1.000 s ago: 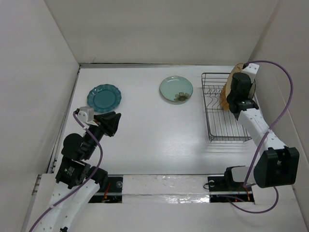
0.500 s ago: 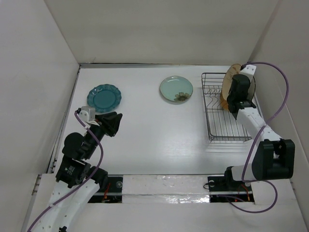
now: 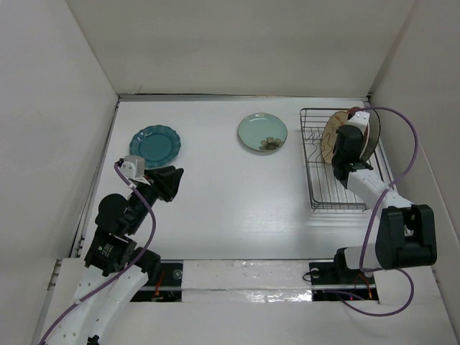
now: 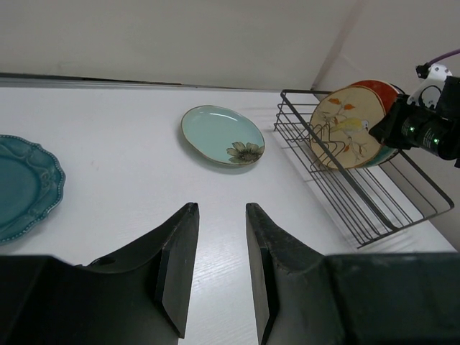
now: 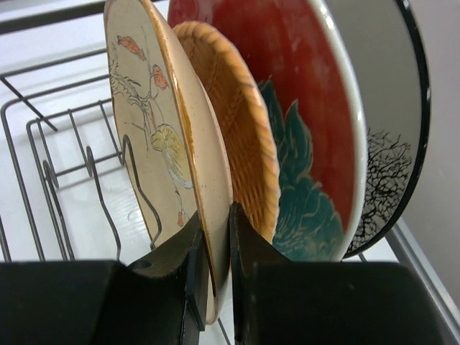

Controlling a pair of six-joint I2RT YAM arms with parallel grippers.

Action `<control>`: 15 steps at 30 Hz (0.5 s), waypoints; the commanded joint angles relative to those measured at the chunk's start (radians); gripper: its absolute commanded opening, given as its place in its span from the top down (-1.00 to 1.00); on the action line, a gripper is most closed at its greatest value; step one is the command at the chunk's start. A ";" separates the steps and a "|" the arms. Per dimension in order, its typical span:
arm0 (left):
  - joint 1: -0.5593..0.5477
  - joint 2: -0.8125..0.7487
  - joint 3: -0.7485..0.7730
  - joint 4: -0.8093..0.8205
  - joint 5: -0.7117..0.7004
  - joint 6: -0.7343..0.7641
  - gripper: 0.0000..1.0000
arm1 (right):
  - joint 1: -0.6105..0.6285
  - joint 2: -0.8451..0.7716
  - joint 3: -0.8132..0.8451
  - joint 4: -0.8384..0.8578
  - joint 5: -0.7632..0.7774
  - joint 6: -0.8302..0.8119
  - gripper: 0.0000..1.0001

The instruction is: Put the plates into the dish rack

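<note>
My right gripper (image 5: 214, 287) is shut on the rim of the tan floral plate (image 5: 154, 144), which stands upright among the prongs of the dish rack (image 3: 320, 180). Behind it stand the orange plate (image 5: 237, 136), the red plate with a teal flower (image 5: 302, 144) and the dark-rimmed cream plate (image 5: 392, 136). In the top view the right gripper (image 3: 348, 147) is over the rack's far end. The scalloped dark teal plate (image 3: 155, 145) and the pale mint plate (image 3: 262, 133) lie flat on the table. My left gripper (image 4: 219, 215) is open and empty, near the teal plate (image 4: 21, 187).
White walls close in the table on the left, back and right. The rack (image 4: 359, 194) sits against the right wall, its near half holding no plates. The mint plate (image 4: 221, 135) lies just left of the rack.
My right gripper has moved the tan floral plate left and down into the rack beside the other plates. The left arm has barely moved.
</note>
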 commanded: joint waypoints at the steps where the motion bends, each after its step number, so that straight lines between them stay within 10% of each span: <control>1: -0.004 0.006 0.001 0.037 0.000 0.010 0.41 | 0.030 -0.047 0.019 0.176 0.061 0.036 0.70; 8: -0.004 0.019 0.002 0.039 0.001 0.010 0.40 | 0.031 -0.144 0.042 0.072 0.072 0.116 -0.06; 15: -0.004 0.018 0.002 0.035 -0.004 0.012 0.41 | 0.116 -0.241 0.096 -0.012 0.032 0.159 -0.27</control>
